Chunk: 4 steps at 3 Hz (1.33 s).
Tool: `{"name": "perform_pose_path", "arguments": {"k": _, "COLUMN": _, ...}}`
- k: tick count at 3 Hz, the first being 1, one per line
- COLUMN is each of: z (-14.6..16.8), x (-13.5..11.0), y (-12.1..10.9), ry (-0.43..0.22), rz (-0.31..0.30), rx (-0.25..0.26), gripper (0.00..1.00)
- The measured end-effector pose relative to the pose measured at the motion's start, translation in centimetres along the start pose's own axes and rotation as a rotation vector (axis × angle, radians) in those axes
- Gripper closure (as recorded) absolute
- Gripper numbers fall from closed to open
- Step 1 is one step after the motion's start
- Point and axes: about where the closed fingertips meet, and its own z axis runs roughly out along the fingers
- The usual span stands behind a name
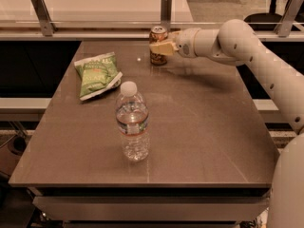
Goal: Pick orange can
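Here, at upper centre, my gripper (159, 46) hides the middle of the orange can (157, 59). Whether it grips, I cannot tell.
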Motion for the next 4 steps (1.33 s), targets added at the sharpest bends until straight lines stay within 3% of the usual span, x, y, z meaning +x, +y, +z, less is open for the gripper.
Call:
{"name": "perform_pose_path", "arguments": {"k": 1, "z": 0.0, "x": 0.0, "y": 0.0, "ry": 0.0, "rz": 0.0, "rx": 0.0, "gripper": 1.0}}
{"name": "perform_pose_path", "arguments": {"k": 2, "z": -0.9, "x": -1.2, "y": 0.5, "ry": -0.018, "rz": -0.019, "rx": -0.035, "gripper": 1.0}}
{"name": "perform_pose_path", "arguments": {"k": 4, "z": -4.9, "x": -5.8, "y": 1.6, "ry": -0.052, "rz": -0.119, "rx": -0.051, "gripper": 1.0}}
